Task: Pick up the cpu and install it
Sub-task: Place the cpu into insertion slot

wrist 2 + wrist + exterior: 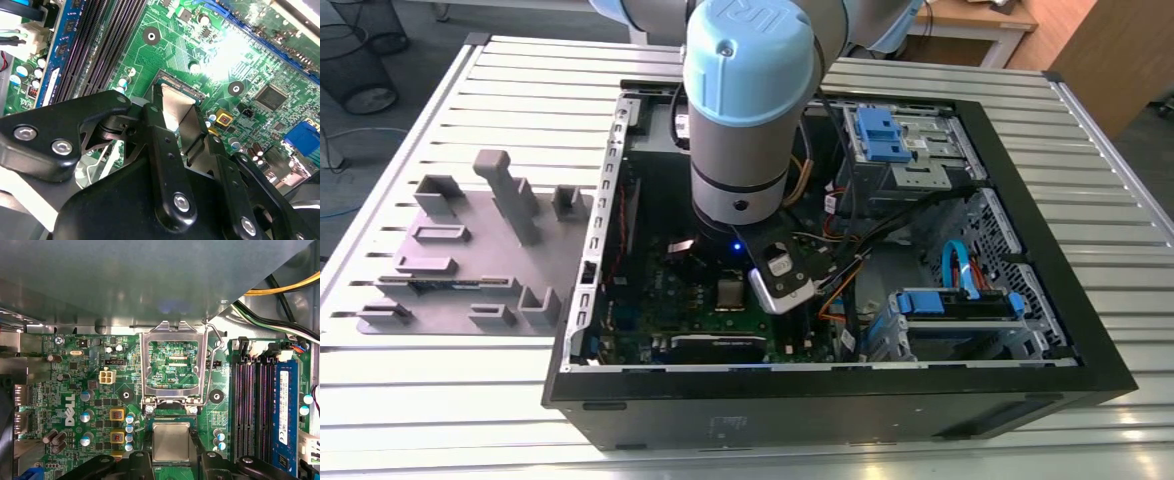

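Note:
The cpu [171,441] is a small silver square just over the open socket on the green motherboard [75,390]. In the second wrist view the cpu [176,102] shows as a shiny plate between two black fingers [156,120]. My gripper [172,459] is shut on it, with one finger against each side. The hinged silver socket frame [172,365] stands flipped open beyond the cpu. In the exterior view the arm [740,110] reaches down into the computer case [854,395] over the motherboard [720,320].
Black memory slots [250,405] and a blue slot [282,410] run beside the socket. Cable bundles [280,315] and drive bays with blue clips [894,135] fill the case on the exterior view's right. Grey fixture blocks [467,250] stand on the slatted table [427,400] at the exterior view's left.

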Robot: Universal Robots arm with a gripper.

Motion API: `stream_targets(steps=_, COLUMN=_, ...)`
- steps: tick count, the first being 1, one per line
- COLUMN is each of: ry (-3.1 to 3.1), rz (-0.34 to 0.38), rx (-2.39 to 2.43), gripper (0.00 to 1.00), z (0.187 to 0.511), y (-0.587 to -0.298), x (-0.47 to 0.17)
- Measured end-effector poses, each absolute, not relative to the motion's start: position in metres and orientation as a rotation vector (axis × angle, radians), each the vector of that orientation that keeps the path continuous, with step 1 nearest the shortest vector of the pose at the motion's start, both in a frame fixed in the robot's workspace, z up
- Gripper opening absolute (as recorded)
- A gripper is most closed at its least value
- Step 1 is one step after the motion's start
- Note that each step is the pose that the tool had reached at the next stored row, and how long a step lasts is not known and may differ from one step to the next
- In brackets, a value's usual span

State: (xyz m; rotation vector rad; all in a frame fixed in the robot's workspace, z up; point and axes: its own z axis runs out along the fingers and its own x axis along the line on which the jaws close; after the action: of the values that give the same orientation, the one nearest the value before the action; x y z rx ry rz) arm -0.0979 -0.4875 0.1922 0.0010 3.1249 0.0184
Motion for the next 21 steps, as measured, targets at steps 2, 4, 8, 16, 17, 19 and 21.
stream_targets(steps=2, ry=3.125, rz=0.018, rx=0.001, gripper=0.38, z=0.1922, y=-0.4875, x=-0.0979)
stream_targets(steps=4, ry=3.125, rz=0.018, rx=0.001, gripper=0.38, z=0.1922, y=-0.4875, x=-0.0979)
stream_targets(steps=8, ry=3.125, rz=0.02, rx=0.001, gripper=0.38, z=0.1937, y=-0.4874, x=-0.0979)
stream_targets(steps=16, ry=3.125, rz=0.013, rx=0.001, gripper=0.38, z=0.1953, y=-0.4875, x=-0.0979)
stream_targets(steps=17, ry=3.125, rz=0.012, rx=0.001, gripper=0.38, z=0.1952, y=-0.4876, x=-0.0979)
stream_targets(steps=19, ry=3.125, rz=0.007, rx=0.001, gripper=0.38, z=0.1951, y=-0.4878, x=-0.0979)
stream_targets(steps=21, ry=3.125, rz=0.005, rx=0.001, gripper=0.38, z=0.195, y=-0.4879, x=-0.0979)
